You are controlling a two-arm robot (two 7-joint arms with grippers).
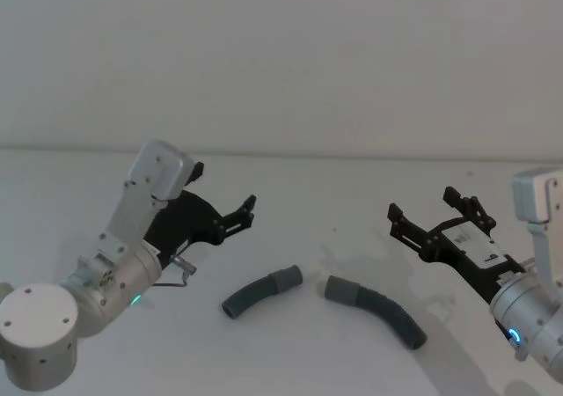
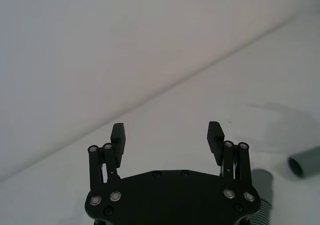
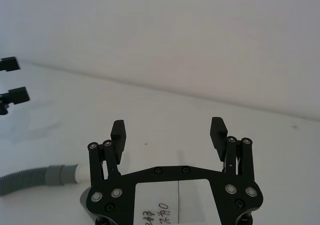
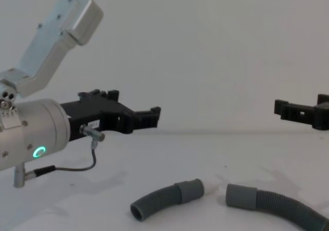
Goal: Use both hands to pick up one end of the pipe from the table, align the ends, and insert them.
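A white desk (image 1: 334,194) spans the head view, with a plain pale wall (image 1: 281,53) rising behind it.

The left gripper (image 1: 223,187) hangs above the desk's left part, reaching forward and toward the middle. Its jaws are spread wide and hold nothing. A green ring light (image 4: 39,151) glows on its silver wrist, and a thin black cable (image 4: 77,167) loops beneath that wrist. The right gripper (image 1: 422,202) hangs above the right part and points toward the middle. Its jaws are also wide and empty, and a white label (image 3: 160,205) is fixed to its body.

Both pieces of pipe lie flat on the desk between the two arms, nearer the robot than the fingertips and apart from both grippers. The longer hose piece (image 1: 383,308) curves off toward the right. The short hose piece (image 1: 251,297) curves off toward the left.

The short piece's cuff (image 1: 286,279) and the longer piece's cuff (image 1: 339,288) face each other near the middle, with a small gap of desk between them. In the right wrist view, a narrower white tip (image 3: 77,172) sticks out of the short piece's cuff. In the left wrist view, the gripper's own black body covers part of the short piece.
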